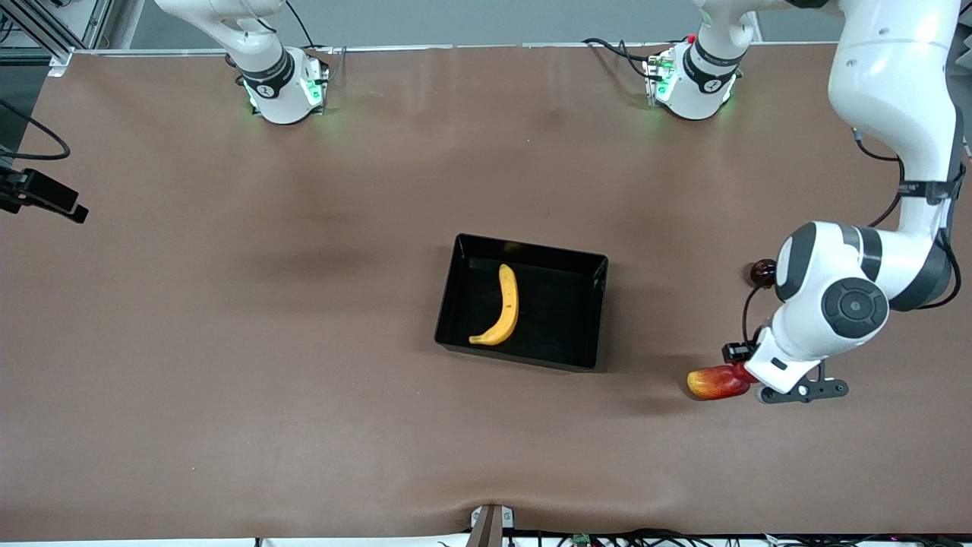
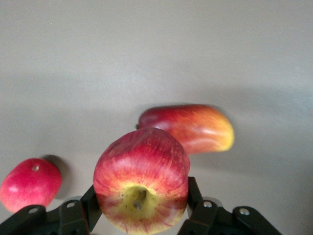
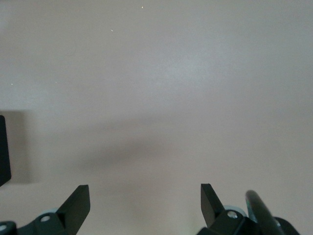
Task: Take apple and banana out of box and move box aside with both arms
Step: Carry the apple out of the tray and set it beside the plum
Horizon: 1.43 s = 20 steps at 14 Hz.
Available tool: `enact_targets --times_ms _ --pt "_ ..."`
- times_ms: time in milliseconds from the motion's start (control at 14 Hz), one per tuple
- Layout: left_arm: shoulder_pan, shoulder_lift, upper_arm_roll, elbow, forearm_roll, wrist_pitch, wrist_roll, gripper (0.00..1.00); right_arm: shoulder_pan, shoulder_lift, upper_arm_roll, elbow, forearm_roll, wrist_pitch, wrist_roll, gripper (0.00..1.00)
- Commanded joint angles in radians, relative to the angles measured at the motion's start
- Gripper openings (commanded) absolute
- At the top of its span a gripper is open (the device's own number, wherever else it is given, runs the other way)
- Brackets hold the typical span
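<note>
My left gripper (image 2: pixel 142 197) is shut on the small red apple (image 2: pixel 141 171) with its yellowish stem end toward the wrist camera. It holds the apple in the air above the table at the left arm's end. In the front view the left arm (image 1: pixel 831 304) hides most of the apple but not the gripper's fingers. The yellow banana (image 1: pixel 505 308) lies inside the black box (image 1: pixel 558 315) at mid-table. My right gripper (image 3: pixel 145 196) is open over bare brown table with nothing between its fingers; it shows at the left edge of the front view.
A red-and-yellow mango (image 1: pixel 714 382) (image 2: pixel 188 126) lies on the table just below the held apple. A plain pinkish-red round fruit (image 1: pixel 762 271) (image 2: pixel 30 183) sits beside the left arm. A black edge (image 3: pixel 3 149) shows in the right wrist view.
</note>
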Motion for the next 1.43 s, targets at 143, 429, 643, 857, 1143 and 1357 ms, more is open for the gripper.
enact_targets --times_ms 143,429,643,857,1143,1357 --pt "0.022 -0.006 -0.01 -0.09 0.026 0.035 0.011 0.0 -0.003 0.011 0.002 0.024 0.012 -0.009 0.01 1.0" --pt "0.051 -0.041 -0.01 -0.222 0.028 0.038 0.011 0.0 -0.005 0.011 0.002 0.024 0.012 -0.009 0.01 1.0" --pt "0.073 -0.037 -0.01 -0.261 0.028 0.042 0.011 0.0 -0.006 0.011 0.002 0.024 0.014 -0.009 0.01 1.0" --pt "0.093 -0.006 -0.01 -0.27 0.031 0.094 0.009 0.0 -0.005 0.011 0.002 0.024 0.012 -0.009 0.01 1.0" --pt "0.093 -0.011 -0.011 -0.244 0.037 0.107 0.011 1.0 -0.006 0.011 0.002 0.024 0.014 -0.009 0.01 1.0" --pt "0.076 -0.075 -0.02 -0.229 0.037 0.092 0.003 1.0 -0.005 0.011 0.002 0.024 0.014 -0.009 0.01 1.0"
